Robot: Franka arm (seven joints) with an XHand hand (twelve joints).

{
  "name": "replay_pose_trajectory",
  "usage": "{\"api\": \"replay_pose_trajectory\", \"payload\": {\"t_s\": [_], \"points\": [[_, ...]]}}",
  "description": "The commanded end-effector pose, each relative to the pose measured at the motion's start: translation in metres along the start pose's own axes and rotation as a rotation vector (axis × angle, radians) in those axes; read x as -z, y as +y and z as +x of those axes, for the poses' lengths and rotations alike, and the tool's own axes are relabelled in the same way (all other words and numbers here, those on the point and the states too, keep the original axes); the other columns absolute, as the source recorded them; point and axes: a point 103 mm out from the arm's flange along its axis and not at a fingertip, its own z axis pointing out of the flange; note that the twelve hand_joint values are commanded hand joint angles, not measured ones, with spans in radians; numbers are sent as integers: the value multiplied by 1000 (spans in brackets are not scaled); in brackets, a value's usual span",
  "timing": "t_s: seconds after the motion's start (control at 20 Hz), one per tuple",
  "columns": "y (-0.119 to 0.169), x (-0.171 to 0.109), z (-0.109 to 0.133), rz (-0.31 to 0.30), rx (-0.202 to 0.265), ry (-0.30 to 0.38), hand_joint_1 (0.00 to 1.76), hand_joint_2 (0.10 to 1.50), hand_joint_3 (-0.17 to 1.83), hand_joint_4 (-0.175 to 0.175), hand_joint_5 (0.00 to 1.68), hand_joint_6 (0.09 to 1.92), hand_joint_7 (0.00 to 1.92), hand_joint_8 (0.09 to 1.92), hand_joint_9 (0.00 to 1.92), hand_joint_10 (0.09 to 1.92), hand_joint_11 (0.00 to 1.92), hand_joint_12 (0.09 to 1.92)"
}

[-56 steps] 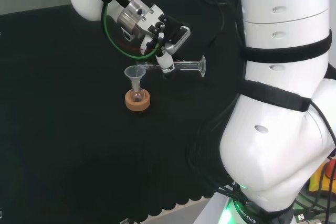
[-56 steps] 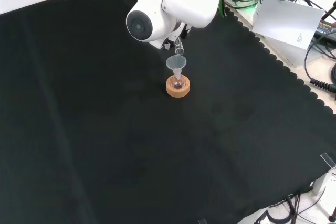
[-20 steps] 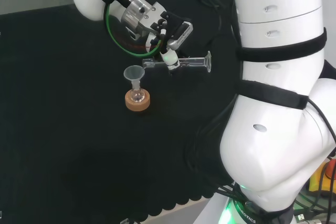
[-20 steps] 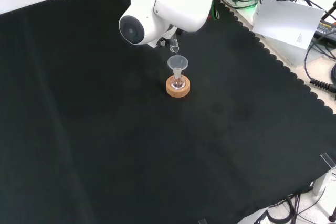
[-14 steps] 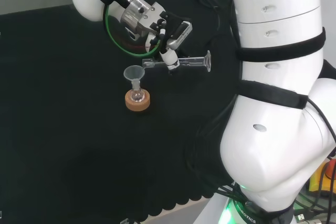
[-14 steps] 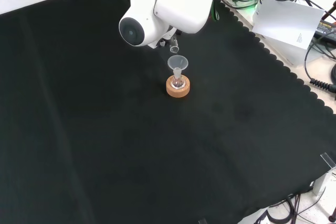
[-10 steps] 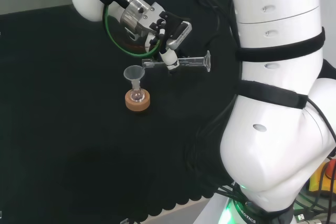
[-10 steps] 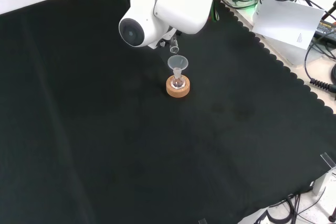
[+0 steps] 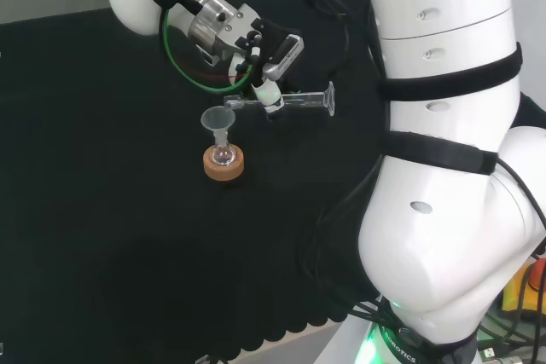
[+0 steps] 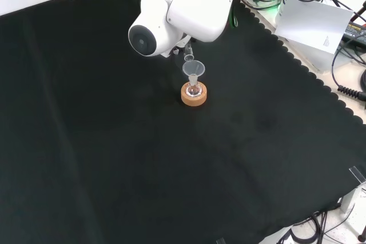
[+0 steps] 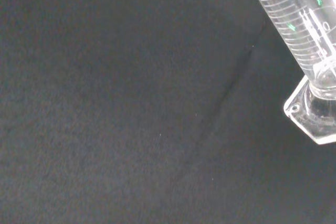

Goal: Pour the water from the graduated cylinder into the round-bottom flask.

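Note:
In the head view the hand [image 9: 271,55] is shut on the clear graduated cylinder [image 9: 294,101], which lies about level. The cylinder's mouth points left, just above and to the right of the funnel [image 9: 218,118]; its foot points right. The funnel stands in the small round-bottom flask [image 9: 223,155], which sits on a cork ring [image 9: 223,166]. In the front view the cylinder's mouth [image 10: 188,57] hangs just above the far side of the funnel [image 10: 193,68], over the flask [image 10: 194,89] and cork ring [image 10: 194,97]. The wrist view has the cylinder's marked tube [image 11: 296,19] and foot [image 11: 315,115] close up. I cannot tell what water either vessel holds.
The arm's big white links [image 9: 444,168] stand at the right of the head view, and one link [image 10: 177,4] covers the hand in the front view. Black cloth [image 10: 171,170] spreads around the flask. Cables and papers [image 10: 314,21] lie beyond the cloth's scalloped edge.
Over the last second the hand has carried the cylinder a little to the left in the head view. Its mouth has come back closer to the funnel. Flask and funnel have not moved.

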Motion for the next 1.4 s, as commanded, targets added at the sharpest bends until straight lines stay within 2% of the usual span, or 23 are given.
{"api": "replay_pose_trajectory", "payload": {"t_s": [0.05,0.4,0.5,0.9,1.1,1.25,1.4], "points": [[1,13,17,29,-12,-31,1231,1189,0,-175,825,1221,853,1223,1367,87,1172,787],[-1,28,34,32,-12,-39,1231,1189,0,-175,825,1221,854,1223,1368,87,1172,786],[-1,16,17,19,2,-25,1231,1189,0,-175,825,1221,854,1223,1368,87,1172,786],[-2,15,14,16,-3,-5,1231,1189,0,-175,825,1221,854,1223,1368,87,1172,785],[-7,19,22,-42,24,42,1231,1189,0,-175,825,1221,854,1223,1369,87,1172,785],[-11,16,15,-110,65,119,1231,1189,0,-175,825,1221,854,1223,1369,87,1172,785],[-14,13,7,-158,96,165,1231,1189,0,-175,825,1221,854,1223,1369,87,1173,785]]}}
